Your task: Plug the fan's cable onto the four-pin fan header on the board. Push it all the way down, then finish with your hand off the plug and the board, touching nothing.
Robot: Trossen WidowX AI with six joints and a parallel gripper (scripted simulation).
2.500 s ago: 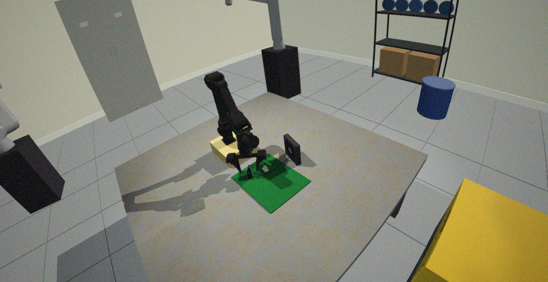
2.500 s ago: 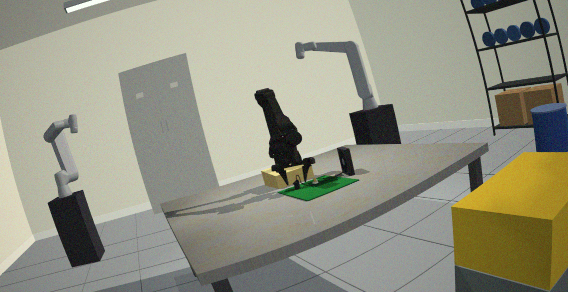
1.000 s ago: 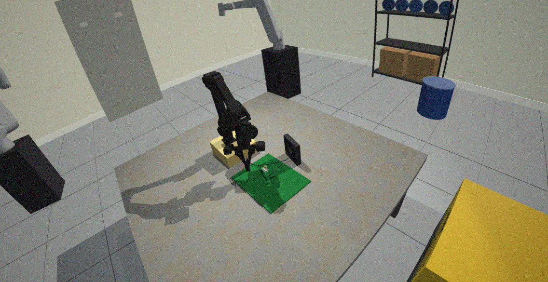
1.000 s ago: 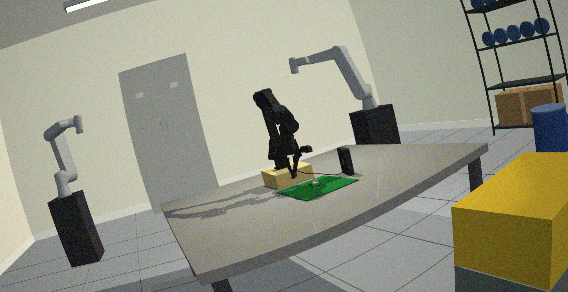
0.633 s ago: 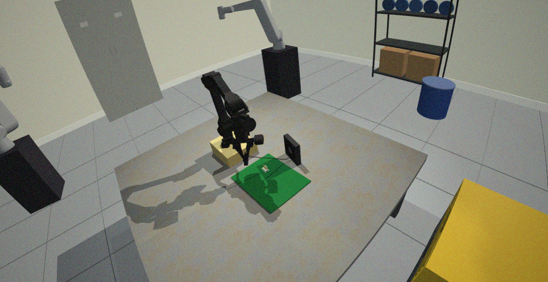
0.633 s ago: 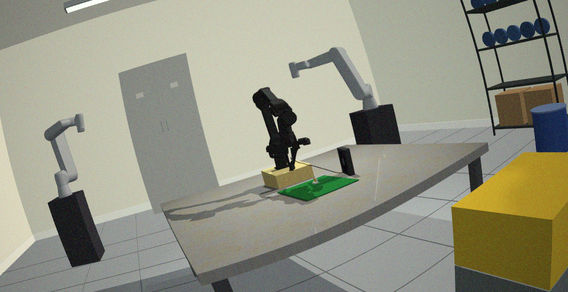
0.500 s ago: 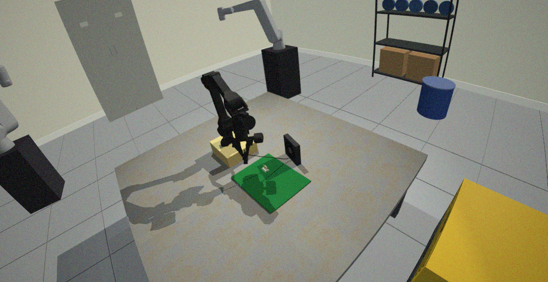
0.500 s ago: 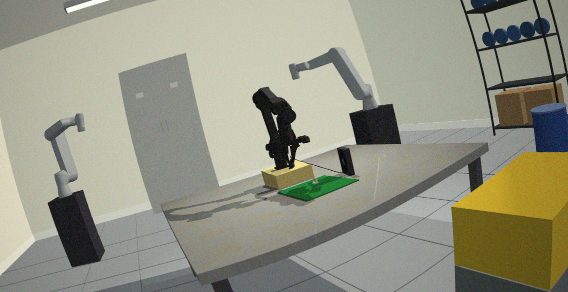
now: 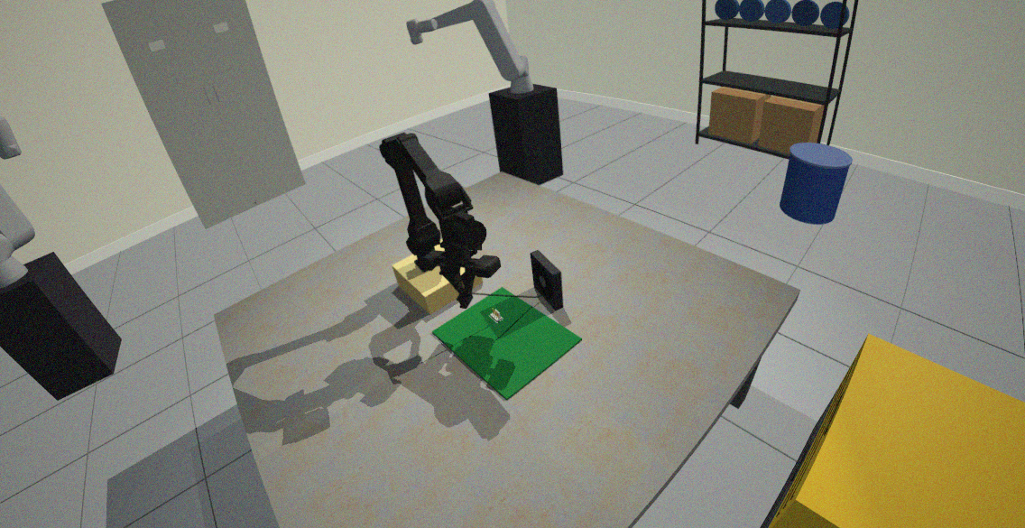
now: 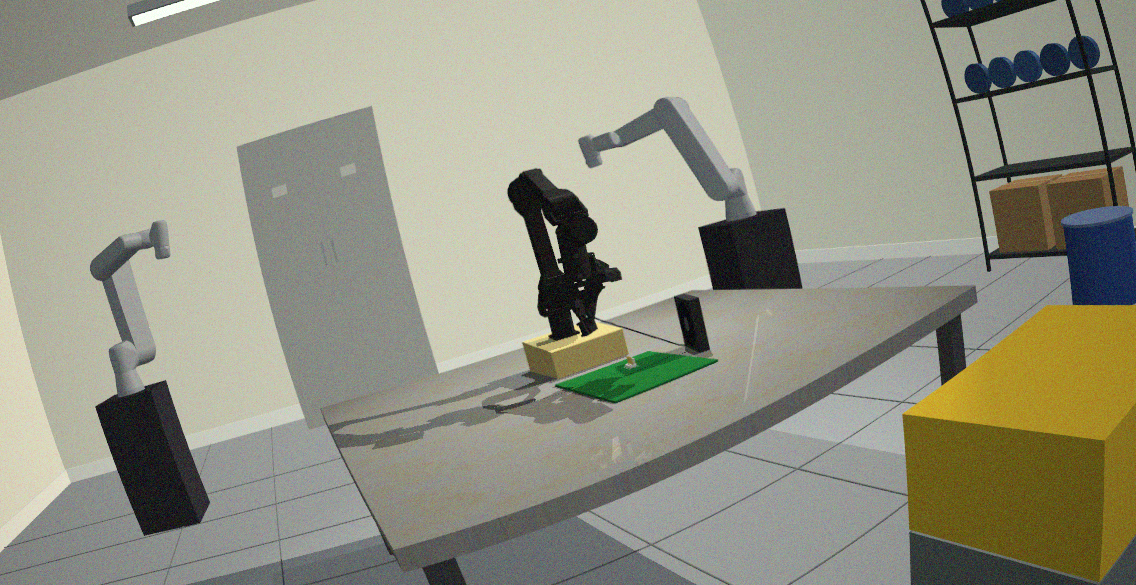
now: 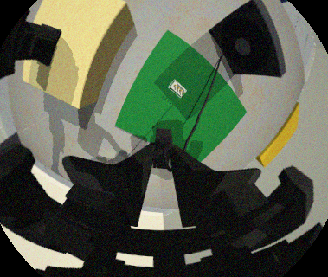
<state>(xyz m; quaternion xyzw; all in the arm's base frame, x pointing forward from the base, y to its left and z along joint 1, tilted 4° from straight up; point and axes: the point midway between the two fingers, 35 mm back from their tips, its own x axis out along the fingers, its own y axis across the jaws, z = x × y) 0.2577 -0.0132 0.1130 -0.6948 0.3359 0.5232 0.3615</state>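
My gripper (image 9: 465,301) (image 10: 587,329) (image 11: 162,146) is shut on the dark cable plug (image 11: 164,136) and holds it in the air, beside the back left edge of the green board (image 9: 549,343) (image 10: 675,367) (image 11: 141,106). The white four-pin header (image 9: 495,315) (image 10: 631,361) (image 11: 177,88) stands on the board, apart from the plug, with its pins bare. The black cable (image 9: 505,296) (image 10: 645,333) runs from the plug through the air to the black fan (image 9: 546,282) (image 10: 691,325) (image 11: 258,48), upright beyond the board. The plug's underside is hidden.
A cream box (image 9: 423,292) (image 10: 584,353) (image 11: 80,35) stands close beside the arm, left of the board. All stand on the table (image 9: 645,294) (image 10: 794,334). Off the table are a yellow block (image 9: 925,423) (image 10: 1009,477), a blue drum (image 9: 817,187) and two grey arms.
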